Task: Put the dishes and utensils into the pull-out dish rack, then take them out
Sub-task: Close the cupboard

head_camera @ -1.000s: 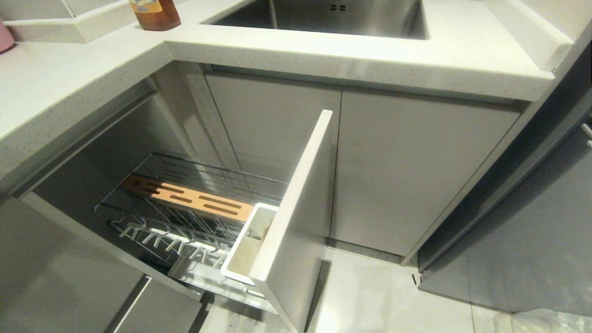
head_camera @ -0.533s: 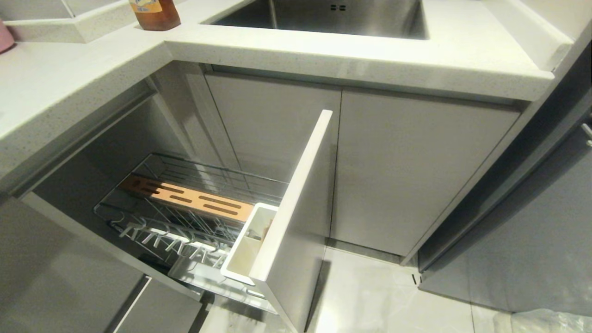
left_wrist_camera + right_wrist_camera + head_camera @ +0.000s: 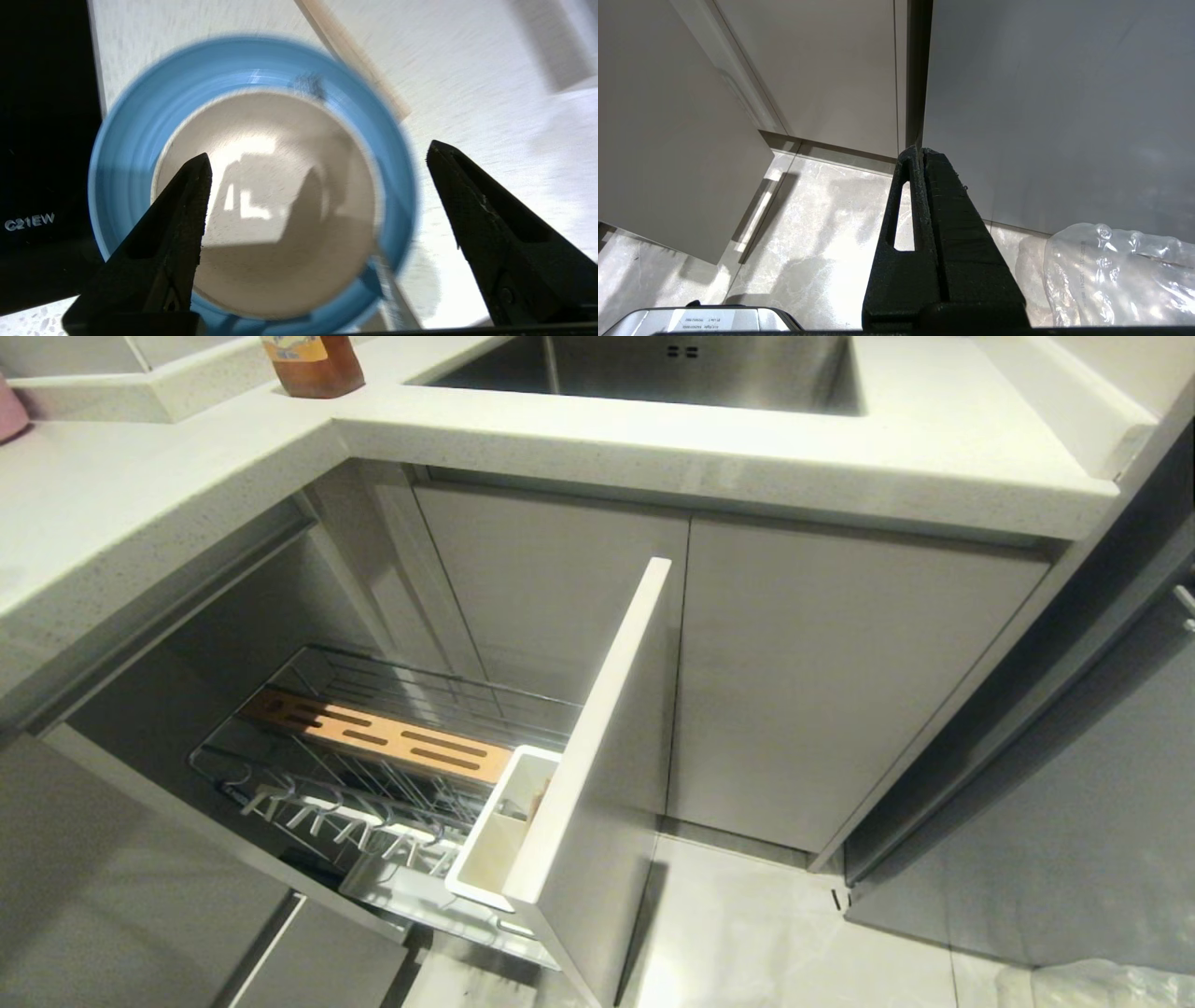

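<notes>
My left gripper [image 3: 317,158] hangs with jaws spread wide over the cream bowl [image 3: 280,205], which sits inside the blue plate [image 3: 135,135] on the white countertop [image 3: 490,93], holding nothing. The pull-out dish rack [image 3: 392,784] stands open without dishes; what its white utensil box [image 3: 495,845] holds I cannot tell. My right gripper [image 3: 922,154] is pressed closed near the floor.

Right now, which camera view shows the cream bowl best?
The left wrist view: the cream bowl sits inside the blue plate, seen from above between the open left claw. The head view and the right wrist view show nothing of it.

counter: pale speckled stone [image 3: 653,448] | sink: steel [image 3: 653,373] (inset) | cabinet doors: grey [image 3: 822,681] | floor: glossy marble-look tiles [image 3: 747,933]
</notes>
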